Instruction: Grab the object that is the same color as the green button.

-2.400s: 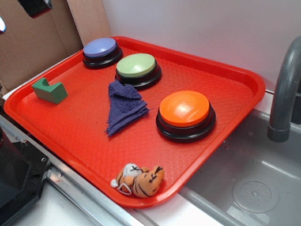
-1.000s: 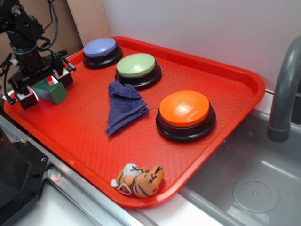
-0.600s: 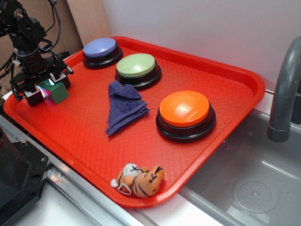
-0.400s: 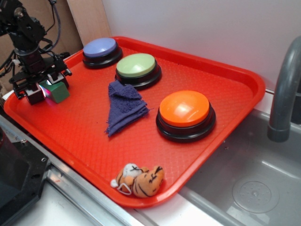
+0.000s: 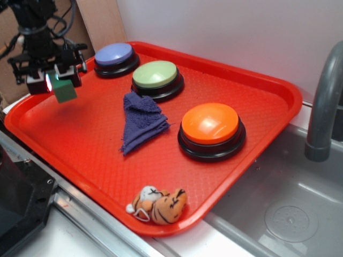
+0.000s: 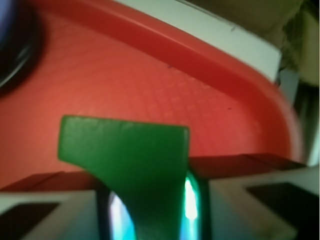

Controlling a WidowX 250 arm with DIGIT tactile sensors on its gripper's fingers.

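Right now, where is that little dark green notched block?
The dark green notched block is clamped in the black gripper, lifted above the red tray's far-left corner, left of the lavender-blue button.

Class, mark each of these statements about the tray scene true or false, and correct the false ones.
1. The gripper holds the green block above the tray. True.
2. The purple cloth covers the green button. False: it lies beside it, on the tray.
3. The tiger toy sits near the tray's front edge. True.
4. The orange button is in the sink. False: it stands on the tray.
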